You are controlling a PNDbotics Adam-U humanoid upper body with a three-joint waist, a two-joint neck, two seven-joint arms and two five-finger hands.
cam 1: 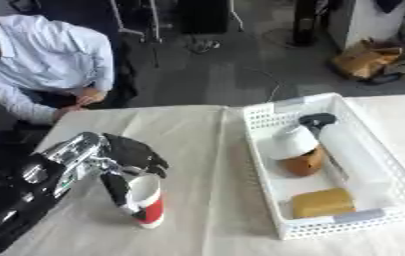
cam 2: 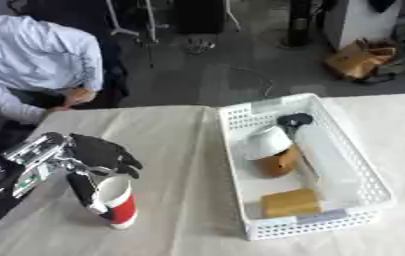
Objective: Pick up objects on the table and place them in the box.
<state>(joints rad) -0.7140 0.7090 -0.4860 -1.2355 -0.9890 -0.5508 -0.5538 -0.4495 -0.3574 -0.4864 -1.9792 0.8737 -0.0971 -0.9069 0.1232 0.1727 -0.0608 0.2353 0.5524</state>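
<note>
The left hand [cam 1: 122, 162] was open beside the red and white paper cup [cam 1: 146, 200], standing upright on the cloth-covered tabletop [cam 1: 197, 150], well apart from the white plastic basket [cam 1: 376, 192]. The cup could tip when lifted, because the hand was near its rim.

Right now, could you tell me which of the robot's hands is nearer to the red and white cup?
Left. The left hand is open beside the red and white cup; the right hand shows in neither view.
</note>
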